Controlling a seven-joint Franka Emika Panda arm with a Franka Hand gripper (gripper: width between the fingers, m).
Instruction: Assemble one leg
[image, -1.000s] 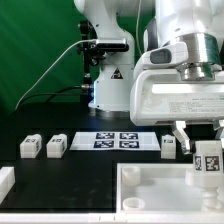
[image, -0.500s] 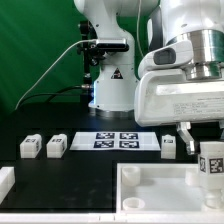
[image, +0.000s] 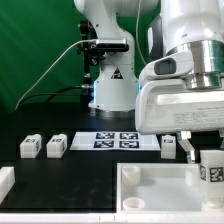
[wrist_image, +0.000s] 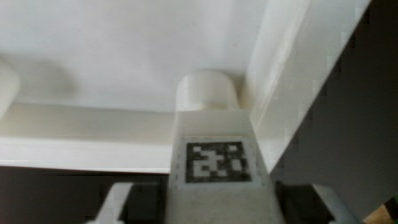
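My gripper (image: 208, 150) is shut on a white leg (image: 211, 170) with a black-and-white tag and holds it upright over the near right corner of the large white tray-like part (image: 150, 190). In the wrist view the leg (wrist_image: 217, 165) stands between my fingers (wrist_image: 134, 205), pointing at a rounded corner post (wrist_image: 212, 92) inside the tray (wrist_image: 107, 50). Three more legs lie on the black table: two at the exterior view's left (image: 29, 146) (image: 56, 145) and one (image: 169, 146) next to the marker board.
The marker board (image: 118, 139) lies flat at the table's middle back. A white part (image: 5, 182) sits at the exterior view's left front edge. The robot base (image: 108, 85) stands behind.
My gripper has moved toward the exterior view's right and down with the leg, bringing it lower over the tray's corner.
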